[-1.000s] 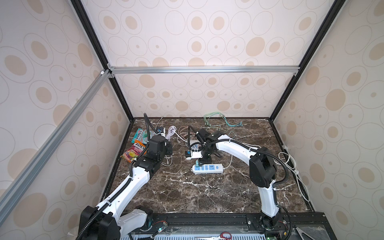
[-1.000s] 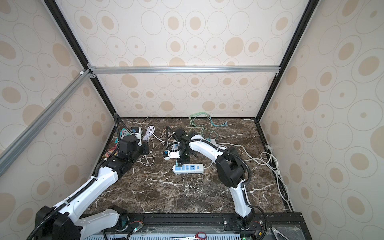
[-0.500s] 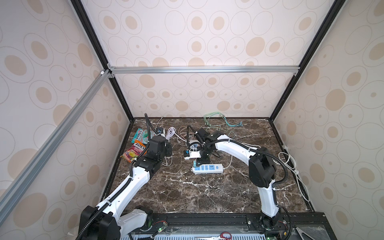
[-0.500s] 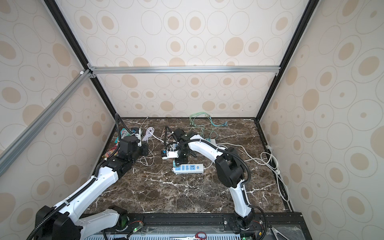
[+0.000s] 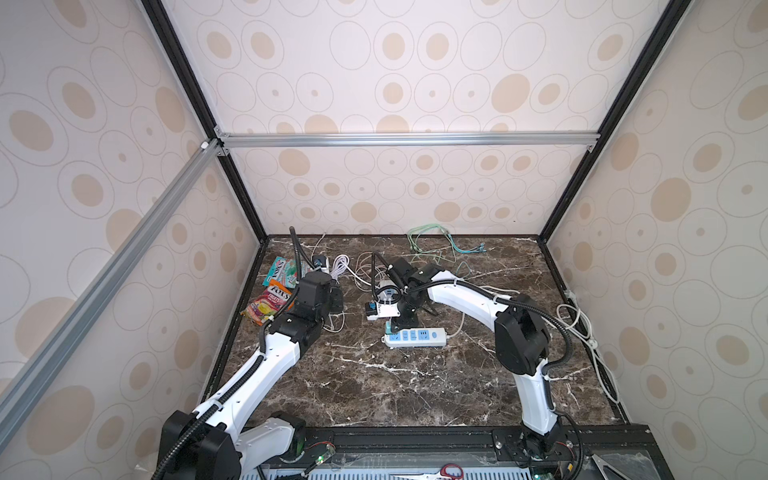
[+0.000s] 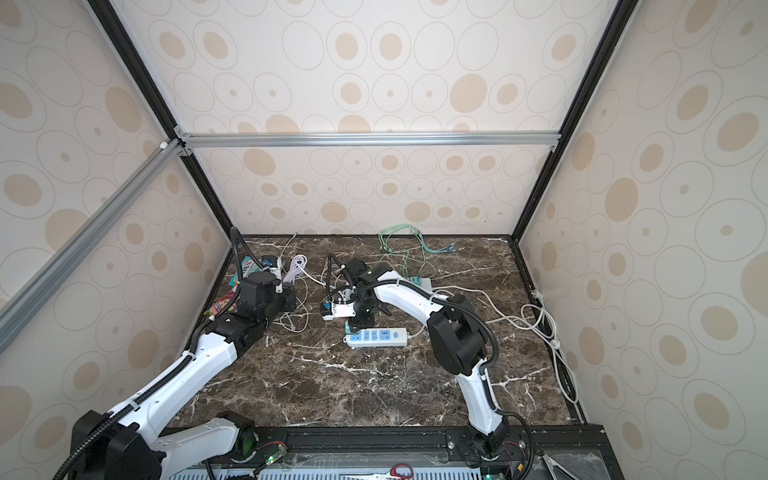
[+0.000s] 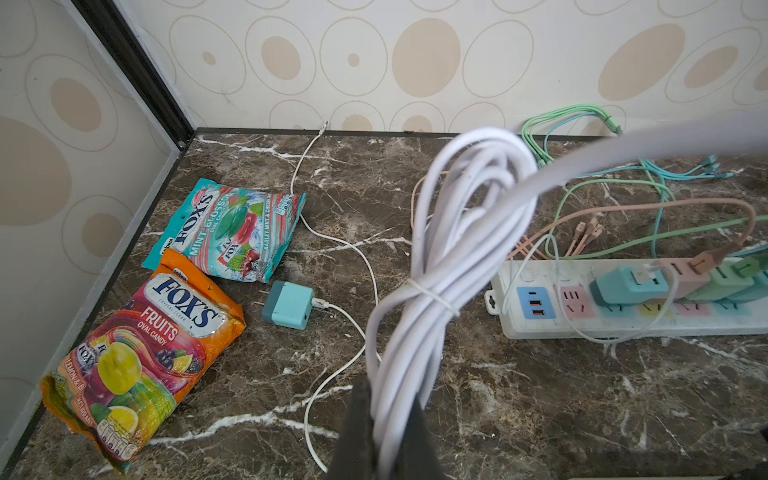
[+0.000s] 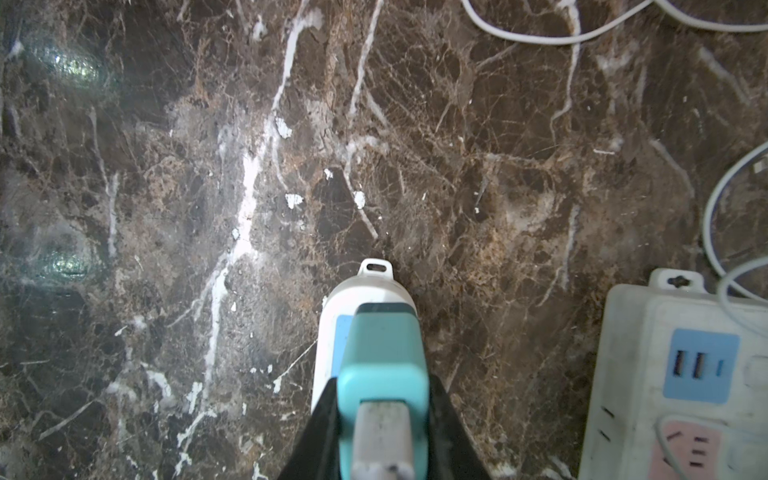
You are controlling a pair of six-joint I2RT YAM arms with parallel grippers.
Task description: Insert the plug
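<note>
Right claw (image 8: 384, 415) points straight down near the middle of the brown marble surface (image 8: 478, 187). Its two black jaws are pinched on a teal plug (image 8: 382, 353), which sits over the left end of a small white power strip (image 5: 419, 336); whether the prongs are seated in a socket is hard to tell. Left claw (image 7: 388, 419), at the far left beside two candy bags (image 7: 141, 357), is clamped tight on a coiled white cable bundle (image 7: 457, 232).
</note>
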